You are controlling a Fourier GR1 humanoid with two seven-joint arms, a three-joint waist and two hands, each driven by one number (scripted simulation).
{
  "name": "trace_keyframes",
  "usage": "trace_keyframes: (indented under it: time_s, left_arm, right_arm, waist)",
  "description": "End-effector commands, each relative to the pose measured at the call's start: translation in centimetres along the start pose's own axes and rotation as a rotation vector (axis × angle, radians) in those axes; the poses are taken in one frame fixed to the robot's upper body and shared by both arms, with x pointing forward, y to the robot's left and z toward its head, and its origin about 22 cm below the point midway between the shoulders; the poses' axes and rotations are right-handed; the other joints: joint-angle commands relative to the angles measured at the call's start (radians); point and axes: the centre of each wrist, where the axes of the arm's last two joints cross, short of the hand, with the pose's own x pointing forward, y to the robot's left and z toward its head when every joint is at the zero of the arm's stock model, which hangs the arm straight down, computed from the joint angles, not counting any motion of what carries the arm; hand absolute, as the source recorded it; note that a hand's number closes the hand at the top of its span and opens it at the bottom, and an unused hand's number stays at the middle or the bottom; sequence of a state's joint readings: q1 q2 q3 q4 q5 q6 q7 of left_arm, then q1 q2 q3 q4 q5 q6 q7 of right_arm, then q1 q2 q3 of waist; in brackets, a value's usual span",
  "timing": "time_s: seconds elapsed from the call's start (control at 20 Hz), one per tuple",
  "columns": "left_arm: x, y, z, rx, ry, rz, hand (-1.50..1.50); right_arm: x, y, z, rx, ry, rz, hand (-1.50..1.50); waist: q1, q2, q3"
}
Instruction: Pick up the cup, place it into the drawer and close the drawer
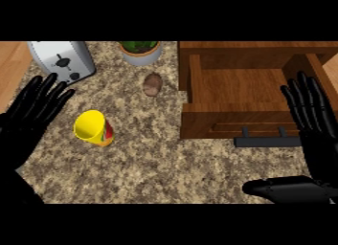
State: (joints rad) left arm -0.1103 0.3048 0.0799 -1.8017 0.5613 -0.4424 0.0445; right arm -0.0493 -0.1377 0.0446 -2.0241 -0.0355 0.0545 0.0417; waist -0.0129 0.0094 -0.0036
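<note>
Yellow plastic cup (94, 128) with a red-and-green band sits left of centre in the frame, on the speckled granite countertop (164, 162). It stands upright, mouth open upward; nothing touches it. Not picked up yet, so the step in hand is the reach and grasp.

My left hand (31, 111) is at the left edge, fingers straight and spread, holding nothing, near the cup but apart from it. My right hand (314, 115) is at the right edge, also flat and released, in front of the open wooden drawer (235, 88), whose dark bar handle (266, 141) faces the lower edge of the frame.

Plan, judged from this layout:
- The left hand is nearer the cup, but the drawer is across the frame; either hand has a trade-off.
- Come at the cup from the side, wrap round the body below the rim, not over the mouth.
- The cup looks light and may tip; close the fingers before lifting.
- Lift clear of the drawer front before moving right.
- Set it deep in the tray so closing doesn't catch it.

Clutter in the upper frame, well apart from the path: silver toaster (61, 60) upper left, potted green plant (140, 50) top centre, small brown potato (152, 84) below it, between cup and drawer.
</note>
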Motion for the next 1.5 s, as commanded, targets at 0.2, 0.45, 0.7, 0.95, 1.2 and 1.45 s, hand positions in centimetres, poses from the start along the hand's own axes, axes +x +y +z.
trace_keyframes:
  time_s: [0.2,0.45,0.7,0.95,1.2,1.45]
  left_arm:
    - [-4.2,7.3,-0.7,-0.032,0.122,0.082,-1.5]
    - [-7.5,9.6,0.3,-0.011,0.181,0.061,-1.5]
    - [-8.8,10.6,-0.6,0.009,0.234,0.028,-1.5]
    - [-13.3,10.0,0.7,0.04,0.271,-0.025,-1.5]
    - [-14.4,11.9,3.8,0.072,0.306,-0.01,-1.5]
    - [-15.5,12.0,5.8,0.1,0.302,-0.042,-1.5]
  right_arm:
    - [-0.9,-1.6,-1.9,0.029,0.036,-0.04,-1.5]
    - [-0.7,-0.7,-3.5,0.054,0.013,-0.014,-1.5]
    - [-0.4,-1.0,-3.9,0.053,0.021,-0.004,-1.5]
    - [-0.3,-2.7,-5.0,0.046,0.002,-0.002,-1.5]
    - [0.0,-1.4,-4.3,0.051,0.013,-0.001,-1.5]
    - [0.0,-1.4,-5.1,0.057,-0.001,-0.023,-1.5]
  waist:
    - [0.001,-0.004,0.003]
    - [0.002,-0.004,0.002]
    - [0.005,-0.007,0.003]
    - [-0.01,-0.001,0.001]
    - [-0.006,-0.003,0.002]
    - [-0.02,0.004,0.0]
